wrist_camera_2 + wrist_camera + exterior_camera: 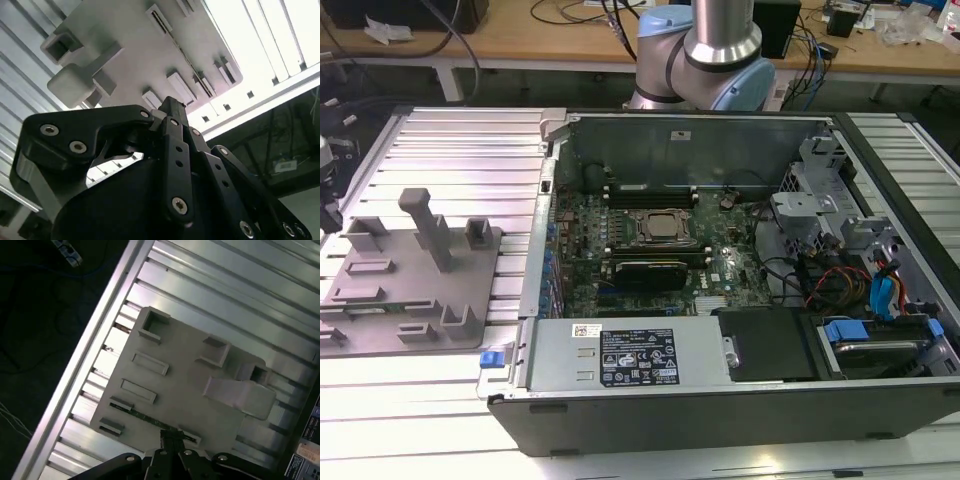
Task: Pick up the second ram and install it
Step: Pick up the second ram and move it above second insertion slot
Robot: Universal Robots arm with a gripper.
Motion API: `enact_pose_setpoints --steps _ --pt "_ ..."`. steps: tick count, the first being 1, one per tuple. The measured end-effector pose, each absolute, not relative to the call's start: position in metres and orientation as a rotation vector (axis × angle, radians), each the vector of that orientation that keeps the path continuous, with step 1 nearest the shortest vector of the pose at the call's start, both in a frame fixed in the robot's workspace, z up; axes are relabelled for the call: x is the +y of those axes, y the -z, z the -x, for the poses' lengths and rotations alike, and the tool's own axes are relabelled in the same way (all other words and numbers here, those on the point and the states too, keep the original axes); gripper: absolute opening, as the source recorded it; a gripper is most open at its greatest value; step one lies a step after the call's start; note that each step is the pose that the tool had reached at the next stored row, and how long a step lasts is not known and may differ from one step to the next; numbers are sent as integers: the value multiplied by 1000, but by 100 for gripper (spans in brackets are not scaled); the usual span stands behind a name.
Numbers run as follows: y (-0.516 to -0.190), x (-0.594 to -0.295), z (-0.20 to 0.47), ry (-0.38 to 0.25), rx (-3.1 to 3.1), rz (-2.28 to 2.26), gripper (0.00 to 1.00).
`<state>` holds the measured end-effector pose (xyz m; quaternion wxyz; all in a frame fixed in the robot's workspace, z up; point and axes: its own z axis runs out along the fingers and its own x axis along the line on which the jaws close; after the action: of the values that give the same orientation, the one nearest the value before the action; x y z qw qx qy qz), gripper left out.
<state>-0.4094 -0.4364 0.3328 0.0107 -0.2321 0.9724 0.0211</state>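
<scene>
Ribbed aluminium table [450, 150]; the long, thin green second ram [142, 415] is not yet picked up.
The exterior view adds the open black computer case [720, 410] and its green motherboard [725, 268]. Both wrist views show the grey plastic holder tray [190, 385] holding the ram in a slot, with the black gripper [170, 436] above, fingers together and empty.

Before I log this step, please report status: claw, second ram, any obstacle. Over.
Claw above grey holder tray, lined up with second ram. Ram stands on edge in the tray, not installed. No obstacle seen between them.
</scene>
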Motion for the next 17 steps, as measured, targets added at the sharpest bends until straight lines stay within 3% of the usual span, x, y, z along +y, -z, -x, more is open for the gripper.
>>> enact_pose_setpoints --steps 17 --pt "-331 -436 409 -66 2662 1657 8"
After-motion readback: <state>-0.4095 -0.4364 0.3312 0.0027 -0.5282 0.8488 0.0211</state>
